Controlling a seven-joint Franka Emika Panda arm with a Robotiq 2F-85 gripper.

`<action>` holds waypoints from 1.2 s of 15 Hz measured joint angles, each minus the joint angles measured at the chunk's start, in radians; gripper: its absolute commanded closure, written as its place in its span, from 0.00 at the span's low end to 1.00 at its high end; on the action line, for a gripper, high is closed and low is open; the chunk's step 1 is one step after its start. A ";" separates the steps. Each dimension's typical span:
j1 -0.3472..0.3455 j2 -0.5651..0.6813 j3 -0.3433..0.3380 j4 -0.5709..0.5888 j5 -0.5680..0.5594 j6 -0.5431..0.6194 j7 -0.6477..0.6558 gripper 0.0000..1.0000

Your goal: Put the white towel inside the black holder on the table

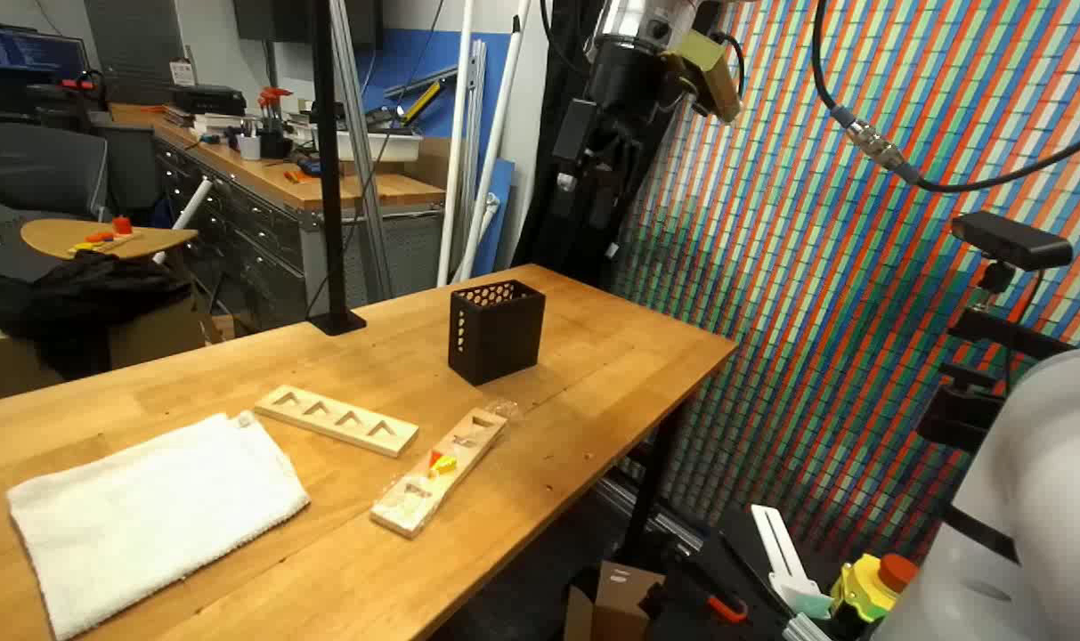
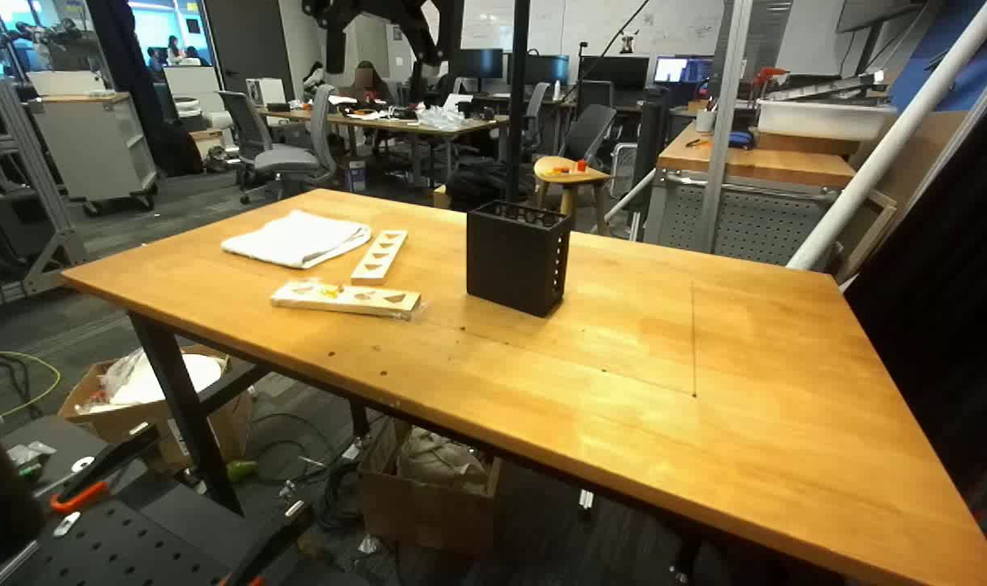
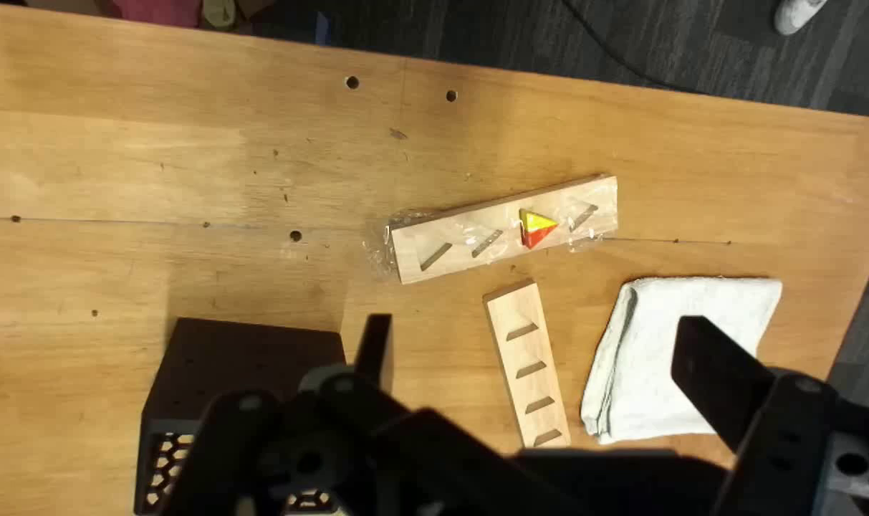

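In an exterior view, the white towel is lying folded on the bench, apart from the black holder, wooden strips resting between. In an exterior view, the pincer is hanging released. In the wrist view, its fingers are standing wide apart, one partly hiding the towel.

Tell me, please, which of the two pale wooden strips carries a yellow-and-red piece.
The pale wooden strip wrapped in clear plastic; the yellow-and-red piece sits on it. The unwrapped pale wooden strip, beside the folded white towel, has none.
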 measured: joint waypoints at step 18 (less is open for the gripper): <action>0.002 0.086 0.157 0.045 -0.021 0.018 0.063 0.00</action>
